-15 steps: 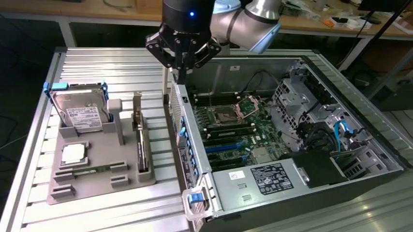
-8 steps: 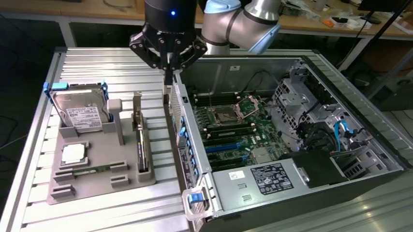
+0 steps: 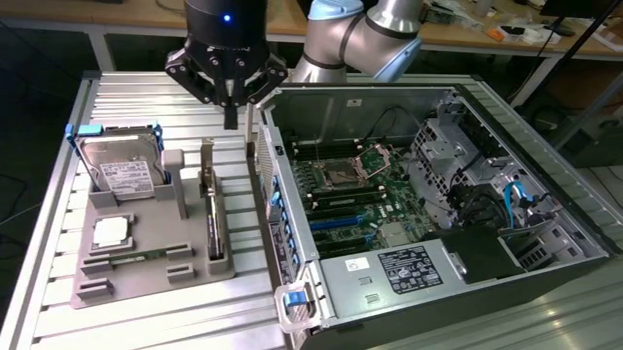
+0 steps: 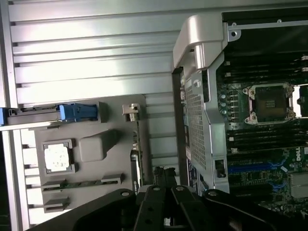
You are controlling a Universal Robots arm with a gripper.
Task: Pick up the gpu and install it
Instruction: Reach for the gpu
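**Black robot gripper [image 3: 230,122] above thin green-black gpu card [image 3: 212,219]**

Fingers shut, holding nothing. Card stands on edge along grey holder tray's [image 3: 141,283] edge on the exterior view's right. Silver bracket end is nearest gripper & long axis runs to tray's near edge.

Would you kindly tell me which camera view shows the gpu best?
The exterior view: the gpu stands on edge in the grey holder, its length and silver bracket visible. The wrist view sees it as a thin edge, one end behind the gripper.
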